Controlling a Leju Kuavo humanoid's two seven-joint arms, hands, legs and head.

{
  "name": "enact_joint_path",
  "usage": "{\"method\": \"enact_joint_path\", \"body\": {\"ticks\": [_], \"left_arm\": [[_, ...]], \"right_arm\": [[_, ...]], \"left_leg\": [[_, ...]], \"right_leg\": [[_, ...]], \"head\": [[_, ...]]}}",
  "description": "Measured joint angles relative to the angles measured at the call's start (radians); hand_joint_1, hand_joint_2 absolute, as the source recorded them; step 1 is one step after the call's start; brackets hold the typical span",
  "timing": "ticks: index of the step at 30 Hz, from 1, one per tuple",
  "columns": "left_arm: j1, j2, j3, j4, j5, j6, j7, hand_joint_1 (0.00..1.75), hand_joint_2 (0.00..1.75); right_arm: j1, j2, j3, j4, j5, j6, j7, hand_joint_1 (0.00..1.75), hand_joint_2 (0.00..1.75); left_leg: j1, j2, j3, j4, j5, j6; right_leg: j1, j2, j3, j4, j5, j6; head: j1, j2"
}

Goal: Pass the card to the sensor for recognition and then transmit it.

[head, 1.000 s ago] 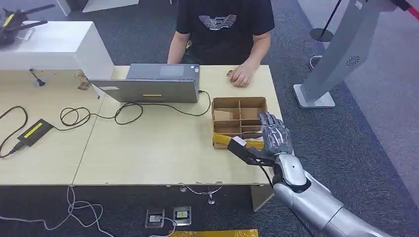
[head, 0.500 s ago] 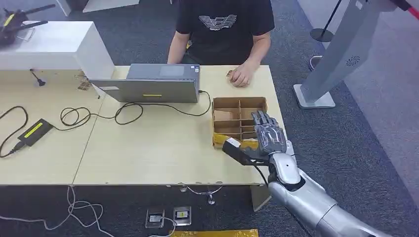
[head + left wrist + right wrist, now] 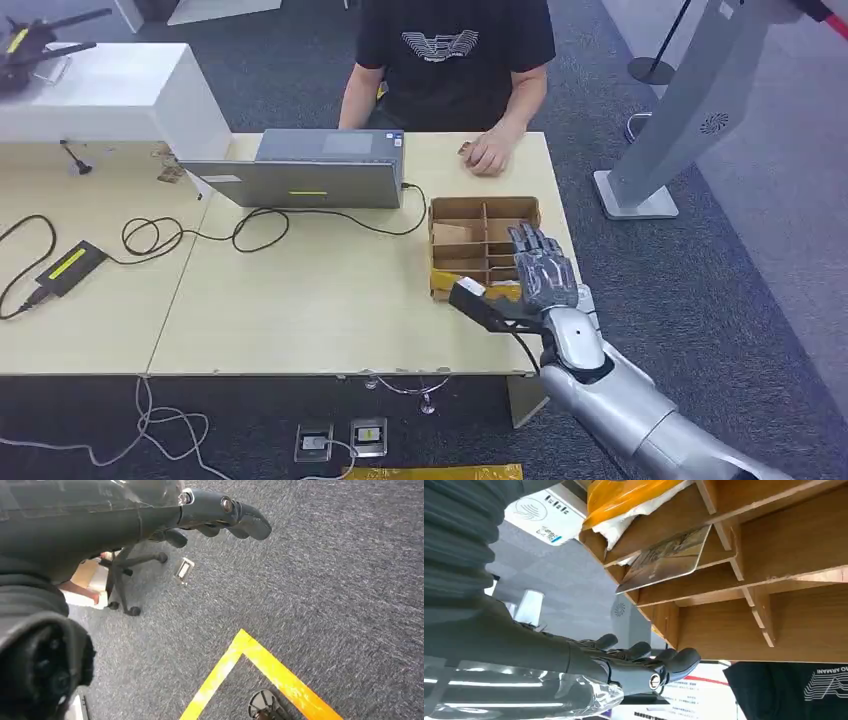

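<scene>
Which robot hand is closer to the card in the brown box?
The right hand. It hovers open over the divided box, close by the card leaning in a compartment. The left hand hangs over the carpet, away from the table.

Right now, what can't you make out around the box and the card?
- Head view: right robot hand covers the cardboard box's near right compartments; their contents are hidden.
- Right wrist view: the card's print is too small to read, and a divider hides one edge.
- Left wrist view: left robot hand over carpet; the fingers' far side is hidden.
</scene>
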Motion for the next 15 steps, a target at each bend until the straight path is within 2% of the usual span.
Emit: {"method": "enact_joint_path", "body": {"ticks": [15], "left_arm": [[-0.007, -0.001, 0.008, 0.000, -0.011, 0.000, 0.010, 0.00, 0.00]], "right_arm": [[-0.001, 0.001, 0.000, 0.028, 0.006, 0.000, 0.011, 0.00, 1.75]], "left_leg": [[0.000, 0.000, 0.000, 0.000, 0.000, 0.000]], "right_leg": [[0.000, 0.000, 0.000, 0.000, 0.000, 0.000]], "head": [[0.000, 0.000]]}}
